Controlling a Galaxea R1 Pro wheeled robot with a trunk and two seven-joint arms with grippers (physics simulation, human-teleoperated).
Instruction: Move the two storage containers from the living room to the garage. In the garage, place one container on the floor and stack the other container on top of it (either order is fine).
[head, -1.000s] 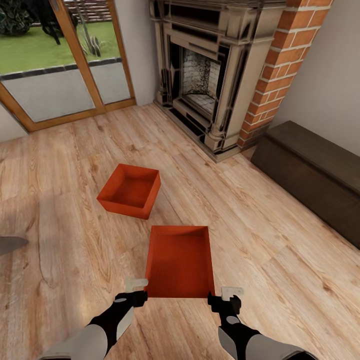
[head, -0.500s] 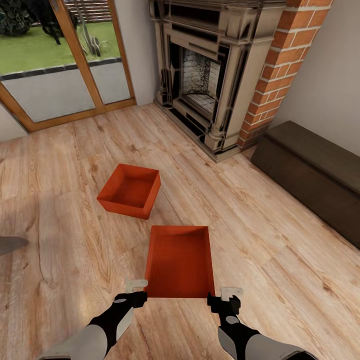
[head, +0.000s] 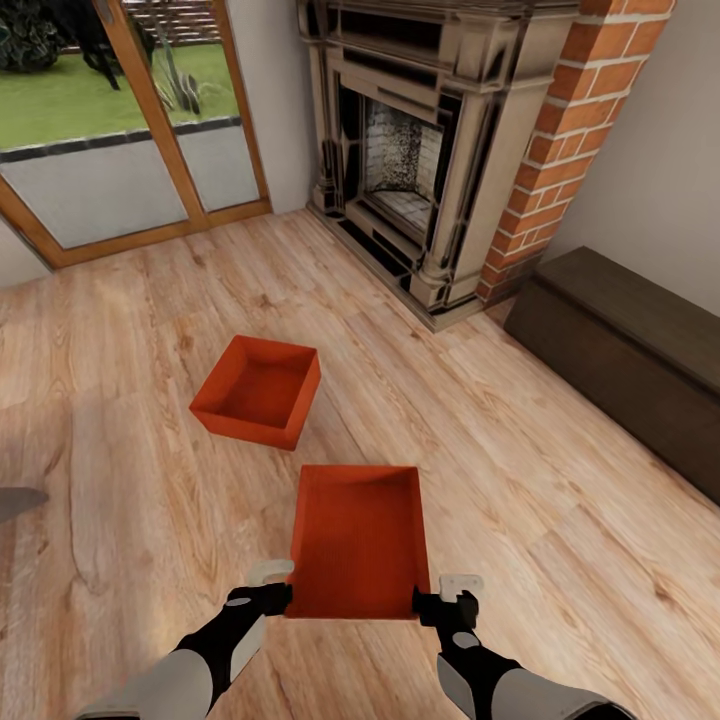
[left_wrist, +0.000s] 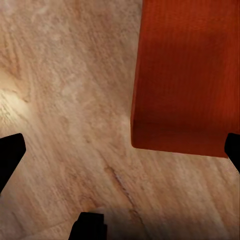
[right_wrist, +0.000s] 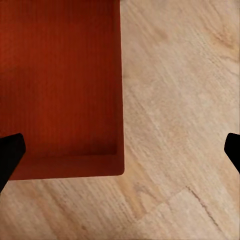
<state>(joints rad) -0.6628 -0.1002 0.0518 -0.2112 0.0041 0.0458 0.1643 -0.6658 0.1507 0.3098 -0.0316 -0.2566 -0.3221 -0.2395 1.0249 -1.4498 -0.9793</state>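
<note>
1. Both storage containers sat on the grainy wood-plank floor (head: 560, 520) of the living room: near container (head: 360, 540), far container (head: 257, 392), matte red-orange, straight-walled.
2. Our left pincer (head: 272, 578) and right pincer (head: 455, 588) flanked the near one's corners, fingers spread apart.

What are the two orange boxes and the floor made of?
Near storage container and far storage container: probably plastic. Thin straight walls, one even red-orange colour, matte with faint fine ribbing in the right wrist view. It's a render, so painted metal can't be ruled out.

Floor: light wood planks, or a laminate lookalike. Grain, knots and plank seams show, with a soft sheen.
</note>
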